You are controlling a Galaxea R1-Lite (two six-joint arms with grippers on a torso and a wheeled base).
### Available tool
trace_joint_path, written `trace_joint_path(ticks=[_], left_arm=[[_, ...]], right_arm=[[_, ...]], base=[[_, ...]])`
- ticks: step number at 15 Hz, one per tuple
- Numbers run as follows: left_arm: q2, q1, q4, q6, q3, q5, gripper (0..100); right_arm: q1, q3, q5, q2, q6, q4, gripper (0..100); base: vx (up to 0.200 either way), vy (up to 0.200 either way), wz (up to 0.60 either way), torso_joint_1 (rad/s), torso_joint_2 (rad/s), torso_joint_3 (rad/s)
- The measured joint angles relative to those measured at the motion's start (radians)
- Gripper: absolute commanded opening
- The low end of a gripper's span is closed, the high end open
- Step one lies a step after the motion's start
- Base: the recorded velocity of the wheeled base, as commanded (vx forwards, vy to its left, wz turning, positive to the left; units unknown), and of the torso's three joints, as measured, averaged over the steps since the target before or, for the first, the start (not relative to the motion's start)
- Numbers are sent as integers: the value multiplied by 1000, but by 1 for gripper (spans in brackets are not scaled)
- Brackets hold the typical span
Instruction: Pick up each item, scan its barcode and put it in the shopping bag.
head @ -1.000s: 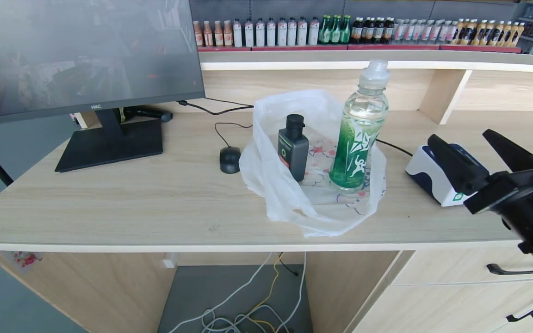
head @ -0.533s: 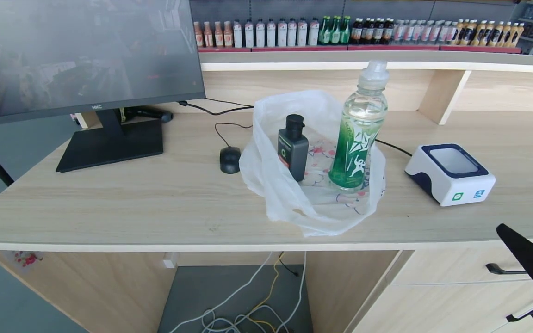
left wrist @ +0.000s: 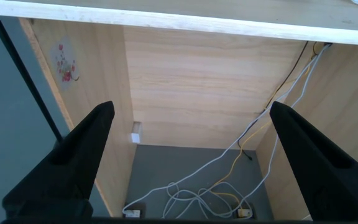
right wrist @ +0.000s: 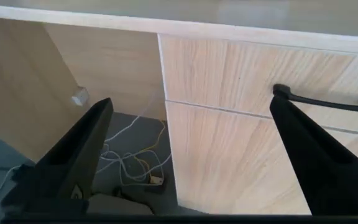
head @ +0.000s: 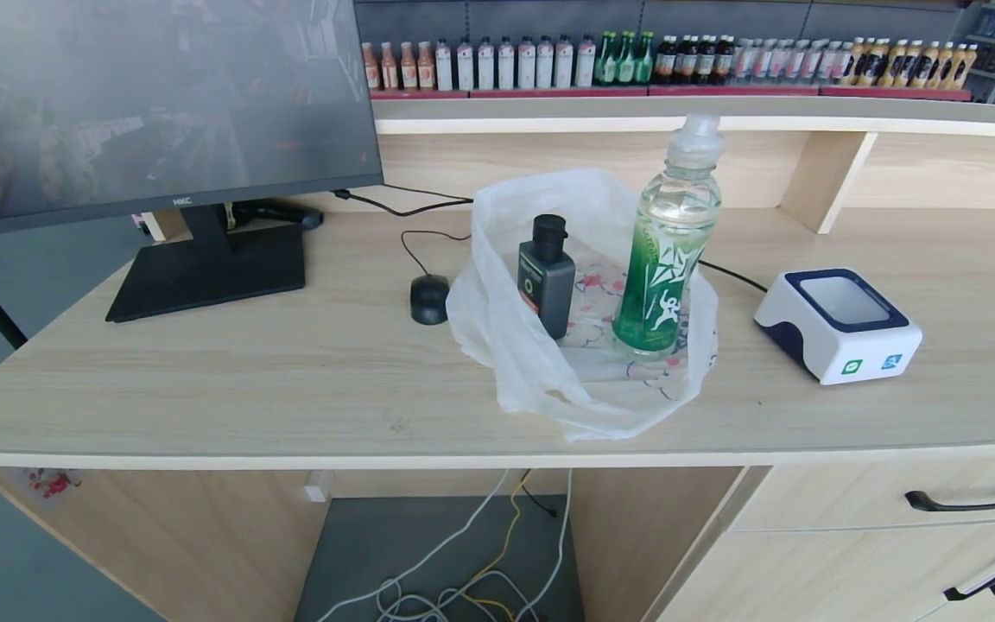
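Observation:
A white plastic shopping bag (head: 541, 363) lies open on the wooden counter (head: 290, 371). A dark grey bottle with a black cap (head: 546, 276) and a tall green drink bottle (head: 668, 250) stand upright inside it. To the right of the bag sits the white and navy barcode scanner (head: 839, 323). My left gripper (left wrist: 191, 155) is open below the counter's edge, facing the leg space with its cables. My right gripper (right wrist: 191, 155) is open too, below the counter, in front of the drawer fronts (right wrist: 260, 155).
A black monitor (head: 152, 104) on its stand fills the counter's back left, with a black mouse (head: 429, 298) between it and the bag. A raised ledge (head: 722, 112) runs along the back. Drawer handles (head: 964, 499) sit under the counter at the right. Loose cables (head: 463, 570) lie on the floor.
My right gripper dropped from beside the scanner down past the counter's front edge and left the head view. The bag, bottles and scanner have not moved.

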Motion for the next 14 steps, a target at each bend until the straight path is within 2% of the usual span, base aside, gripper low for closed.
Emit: trace_joint_path(ticks=[3,5,12,14], left_arm=[[0,0,0,0,0,0,100],[0,0,0,0,0,0,100],[0,0,0,-3,0,0,100],[0,0,0,-3,0,0,100]], right_arm=[[15,-17,-2,-146,-10,101,100],[-20,-21,-11,-165,-13,114,100],[-408,-26,-64,-133,-37,115,100],[-475,-26,-49,-141,-29,113,100]], base=[[0,0,0,0,0,0],[0,0,0,0,0,0],[0,0,0,0,0,0],[0,0,0,0,0,0]])
